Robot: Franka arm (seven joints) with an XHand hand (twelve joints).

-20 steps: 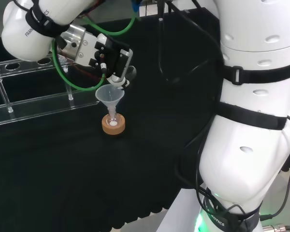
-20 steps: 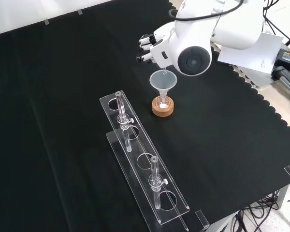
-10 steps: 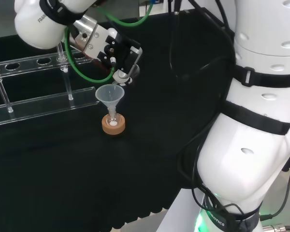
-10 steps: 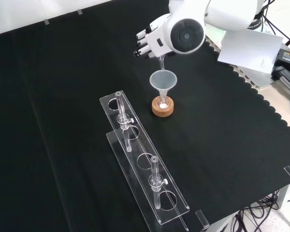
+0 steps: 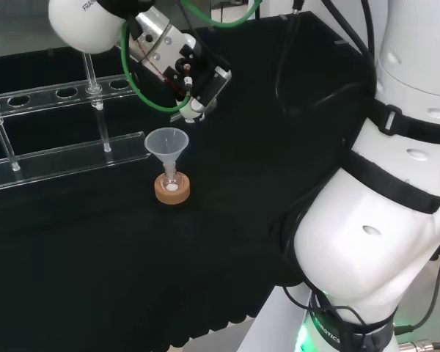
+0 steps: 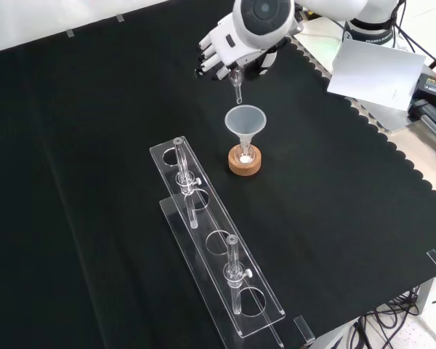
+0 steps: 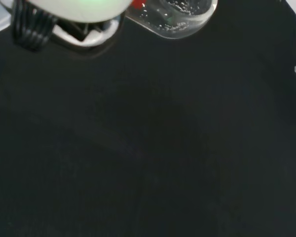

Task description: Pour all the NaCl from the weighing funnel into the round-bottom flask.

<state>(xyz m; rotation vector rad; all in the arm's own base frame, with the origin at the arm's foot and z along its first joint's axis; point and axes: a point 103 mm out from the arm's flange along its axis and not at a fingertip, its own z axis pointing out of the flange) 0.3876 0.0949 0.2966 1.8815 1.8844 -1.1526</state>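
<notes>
I saw the round-bottom flask [image 6: 245,155] sitting in its cork ring [image 6: 245,163] near the middle of the black cloth [image 6: 94,145], with a little white powder showing in its bulb. A clear plastic funnel [image 6: 245,123] stood upright in its neck, mouth up. In the head view the flask [image 5: 171,185] and ring [image 5: 171,191] lay just right of the clear rack [image 5: 51,158].

The hand [image 6: 219,51] hung above and slightly left of the funnel in the front view, apart from it. Its fingers were curled round the weighing funnel [image 6: 237,89], whose thin clear stem pointed down toward the funnel mouth and ended short of it. In the wrist view I made out the clear bowl of the weighing funnel [image 7: 175,17] with a few white specks clinging inside. In the head view the hand [image 5: 194,77] sat above and right of the funnel [image 5: 166,145].

In the front view, 1 clear two-tier rack ran from just left of the flask toward the near edge. The cloth to the right of the flask lay bare out to its scalloped edge [image 6: 392,145], and a wide bare stretch lay to the left.
</notes>
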